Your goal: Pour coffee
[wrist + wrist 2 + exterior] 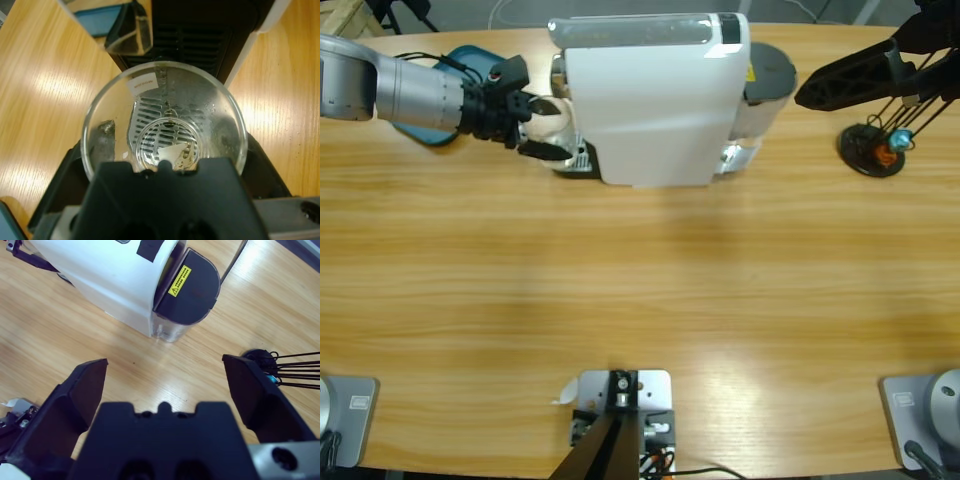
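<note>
We see the left gripper at the far left of the table, reaching rightward to the front of the white coffee machine. Its jaws stand either side of a clear glass cup that sits on the machine's slotted drip tray. In the left wrist view the glass fills the space straight ahead of the gripper body, mouth up, but the jaw tips are hidden behind its wall, so we cannot tell whether they press on it or merely flank it. We make out no amber liquid in the glass; through its base only the tray's slots show, so the coffee seems not yet there, or too shallow to see.

The right gripper hangs well apart at the far right, jaws spread wide and empty, looking down on the machine's dark water tank and a black wire stand.

The relation we judge matters: the cup stands upright directly between the left jaws, under the spout, so the left arm is plainly the one to handle it
</note>
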You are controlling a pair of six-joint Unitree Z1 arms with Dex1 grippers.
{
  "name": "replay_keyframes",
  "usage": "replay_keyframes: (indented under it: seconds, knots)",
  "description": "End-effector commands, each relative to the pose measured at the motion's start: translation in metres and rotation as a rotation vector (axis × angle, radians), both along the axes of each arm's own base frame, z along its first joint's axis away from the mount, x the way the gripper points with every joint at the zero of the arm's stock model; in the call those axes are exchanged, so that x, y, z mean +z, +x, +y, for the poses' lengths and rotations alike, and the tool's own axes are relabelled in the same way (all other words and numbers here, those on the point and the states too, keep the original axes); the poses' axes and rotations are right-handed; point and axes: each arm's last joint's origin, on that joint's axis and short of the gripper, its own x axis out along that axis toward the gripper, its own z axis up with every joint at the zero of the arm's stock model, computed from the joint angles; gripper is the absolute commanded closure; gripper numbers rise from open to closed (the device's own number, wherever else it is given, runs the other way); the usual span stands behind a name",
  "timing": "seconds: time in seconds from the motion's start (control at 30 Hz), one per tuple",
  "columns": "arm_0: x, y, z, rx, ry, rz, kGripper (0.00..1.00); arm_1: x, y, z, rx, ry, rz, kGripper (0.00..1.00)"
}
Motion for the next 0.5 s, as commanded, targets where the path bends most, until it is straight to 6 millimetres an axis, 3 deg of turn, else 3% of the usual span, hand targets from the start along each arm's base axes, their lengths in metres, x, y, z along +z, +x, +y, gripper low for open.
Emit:
replay_keyframes:
  seconds: [0.03, 0.5]
  knots:
    - [-0.0151, 0.0068, -0.0120, -0.011, 0.027, 0.047, 1.000, -0.0120, 0.0069, 0.0029, -0.008, -0.045, 0.024, 0.000]
    - [-0.0158, 0.0079, -0.0168, -0.005, 0.033, 0.068, 1.000, -0.0160, 0.0085, 0.0050, -0.007, -0.049, 0.032, 0.000]
